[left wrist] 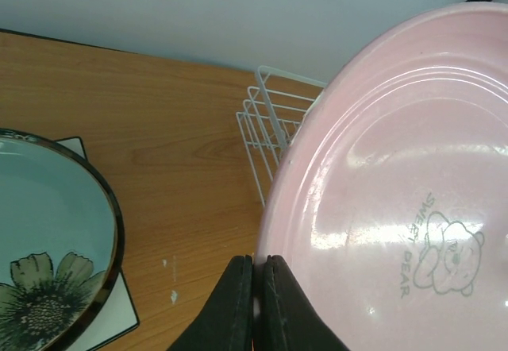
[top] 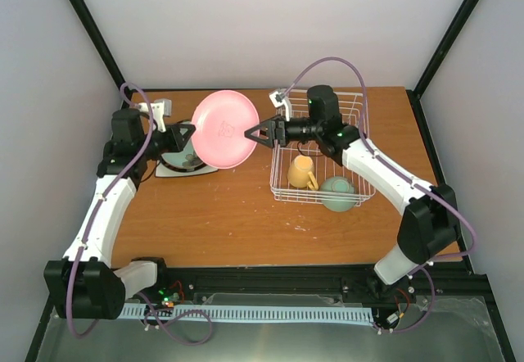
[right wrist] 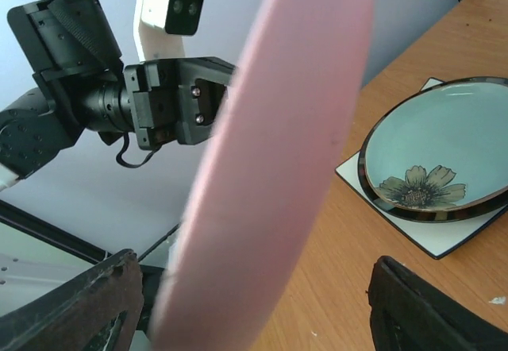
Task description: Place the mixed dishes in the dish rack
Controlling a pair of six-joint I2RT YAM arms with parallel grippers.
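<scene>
The pink round plate (top: 225, 128) hangs on edge in the air left of the dish rack (top: 360, 108). My left gripper (top: 190, 135) is shut on its left rim; the black fingers pinch the rim (left wrist: 258, 268). At the plate's right edge my right gripper (top: 250, 133) stands open, one finger on each side of the pink plate (right wrist: 270, 168), not closed on it. Inside the rack are the yellow mug (top: 301, 171) and the mint-green bowl (top: 337, 193). A dark-rimmed flowered plate (right wrist: 436, 156) rests on the white square plate (right wrist: 432, 240) below the left gripper.
The white wire rack (left wrist: 266, 121) stands at the back right of the wooden table (top: 229, 223). The stacked plates (top: 182, 165) lie at the back left. Grey walls close in on three sides, and a black rail runs along the near edge.
</scene>
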